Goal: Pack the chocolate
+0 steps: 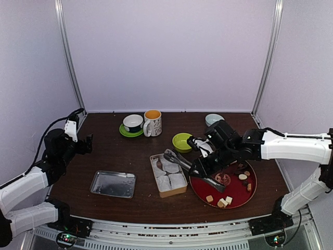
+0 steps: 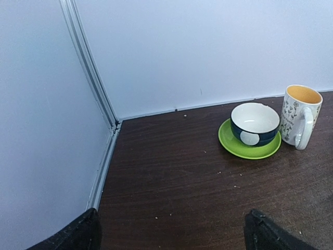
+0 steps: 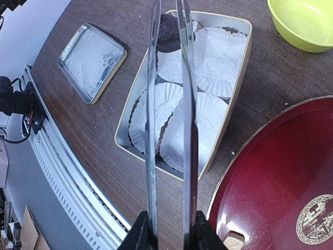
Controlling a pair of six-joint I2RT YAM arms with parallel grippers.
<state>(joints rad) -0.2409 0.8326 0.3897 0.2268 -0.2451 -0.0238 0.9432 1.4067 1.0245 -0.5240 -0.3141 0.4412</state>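
My right gripper (image 3: pixel 169 234) is shut on long metal tongs (image 3: pixel 151 130). The tongs' tips pinch a dark brown chocolate (image 3: pixel 167 34) over the far end of a cream box (image 3: pixel 231 120) lined with white paper cups (image 3: pixel 208 120). In the top view the right gripper (image 1: pixel 200 169) hovers between the box (image 1: pixel 171 194) and a red plate (image 1: pixel 248 195). White and tan chocolate pieces (image 1: pixel 225 202) lie on that plate. My left gripper (image 1: pixel 89 144) stands open at the table's left, with nothing between its fingers (image 2: pixel 78 234).
The box's metal lid (image 1: pixel 113 184) lies left of the box. A green bowl (image 1: pixel 181 141) sits behind the box, with a mug (image 1: pixel 152 123), a dark bowl on a green saucer (image 1: pixel 132 124) and a pale blue bowl (image 1: pixel 213 119) along the back.
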